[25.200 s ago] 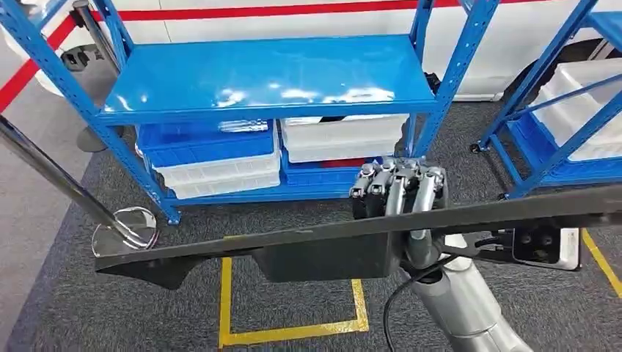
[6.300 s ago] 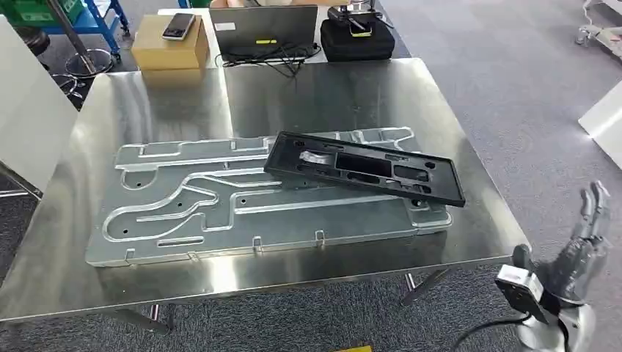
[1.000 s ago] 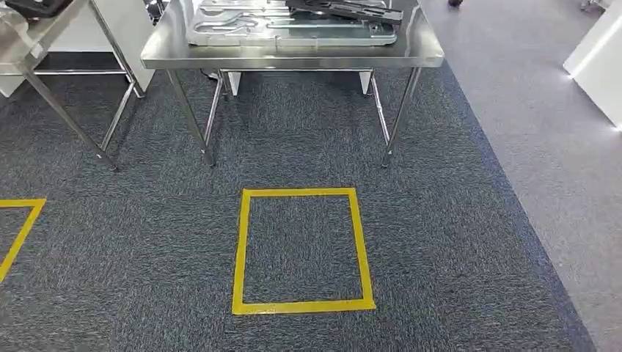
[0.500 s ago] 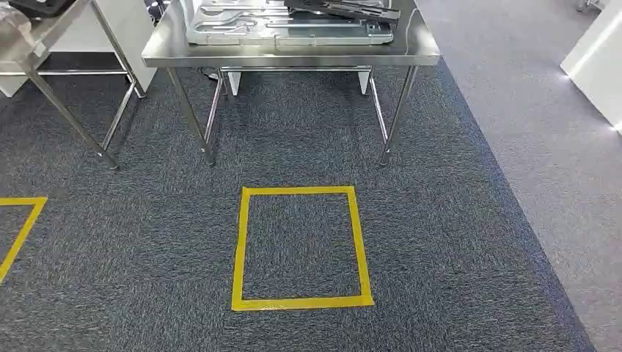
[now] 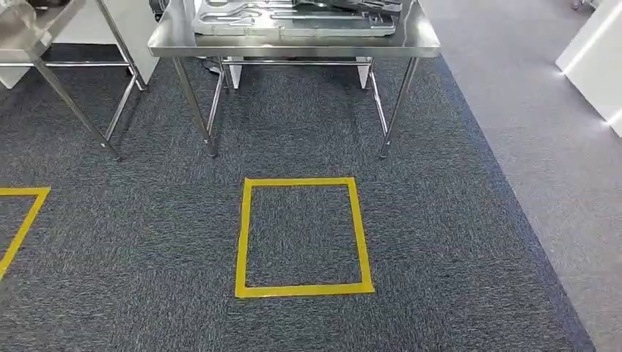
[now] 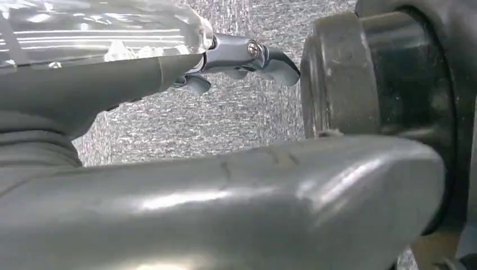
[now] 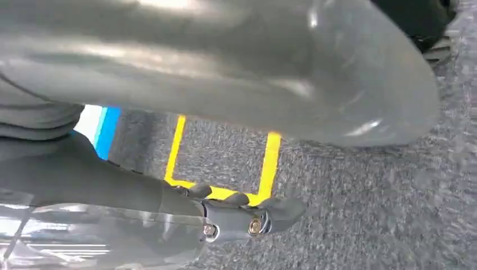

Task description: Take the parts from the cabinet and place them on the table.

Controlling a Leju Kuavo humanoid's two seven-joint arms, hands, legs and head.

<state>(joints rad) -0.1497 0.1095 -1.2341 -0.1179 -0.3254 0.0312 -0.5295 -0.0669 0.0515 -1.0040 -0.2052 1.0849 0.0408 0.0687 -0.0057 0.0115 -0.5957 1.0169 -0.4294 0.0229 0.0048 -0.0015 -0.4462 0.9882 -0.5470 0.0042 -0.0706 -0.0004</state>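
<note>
From the head view, one steel tabletop [image 5: 293, 50] stands beyond the yellow floor square [image 5: 302, 236], carrying one grey metal plate [image 5: 293, 20] with one black frame [image 5: 352, 6] lying on it; both look stiff, flat, best held by a long edge. Left wrist view: left hand [image 6: 225, 62] empty, fingers [image 6: 264, 56] extended. Right wrist view: right hand [image 7: 225, 216] likewise empty, fingers extended.

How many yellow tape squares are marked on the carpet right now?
2: one full square before the steel table, one partly cut off at the left edge. More may lie outside the picture.
</note>
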